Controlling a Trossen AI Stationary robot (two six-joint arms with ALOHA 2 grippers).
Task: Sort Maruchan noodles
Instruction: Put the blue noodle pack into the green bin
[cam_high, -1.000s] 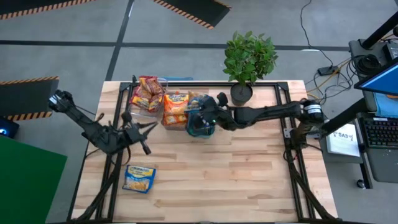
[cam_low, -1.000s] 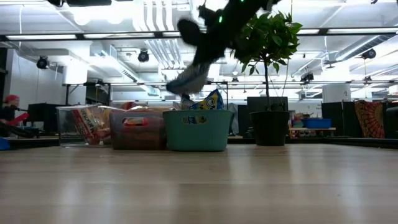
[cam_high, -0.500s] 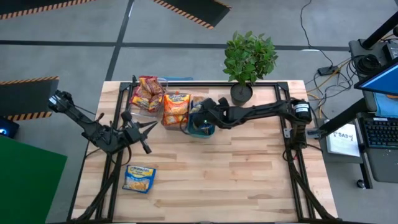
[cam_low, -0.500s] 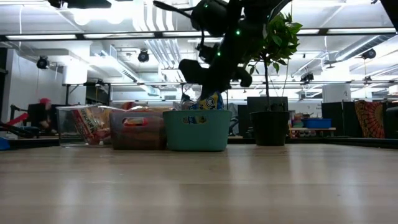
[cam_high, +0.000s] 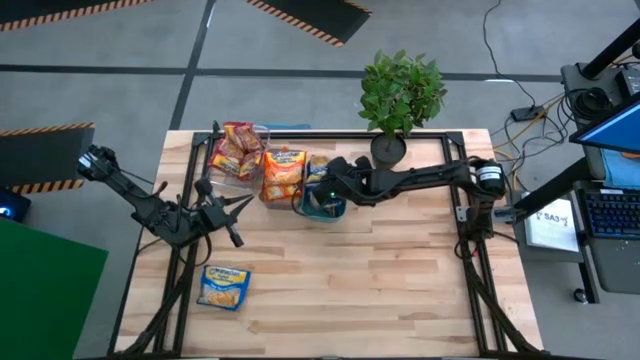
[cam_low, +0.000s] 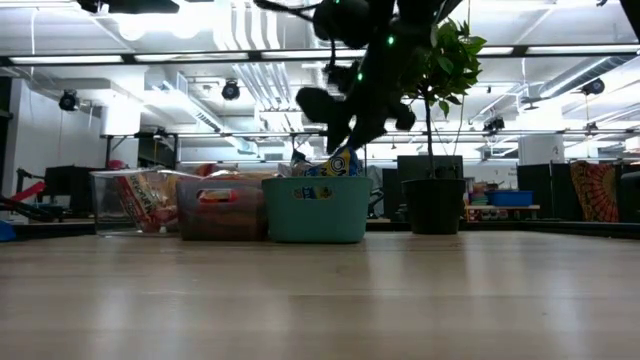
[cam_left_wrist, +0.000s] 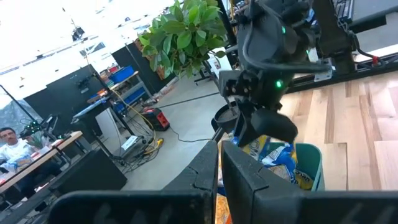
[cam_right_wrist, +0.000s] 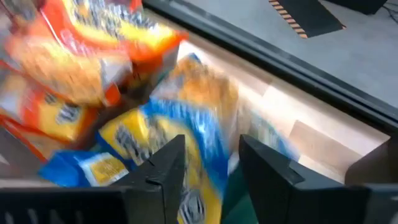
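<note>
Three bins stand in a row near the far edge of the wooden slat table, touching or nearly so.

Clear rectangular plastic bin, outermost on the left arm's side: red/maroon flat ramen packets, several, leaning against one another and standing above the rim.

Grey translucent rectangular bin, middle: orange flat ramen packets, stacked, top one face up.

Teal rectangular plastic bin, nearest the potted green plant in its black pot: blue-and-yellow flat ramen packets, crumpled together, one corner poking above the rim in the low view.

Right gripper hangs directly over the teal bin, just above its contents. Fingers parted, with a gap between them in the right wrist view; nothing pinched, blue-and-yellow wrappers lie below them.

Left gripper waits over the table on its own side, well apart from the bins, fingers pressed together and empty.

One lone blue-and-yellow ramen packet lies flat on the table boards near the front left, well apart from the bins and both grippers.
</note>
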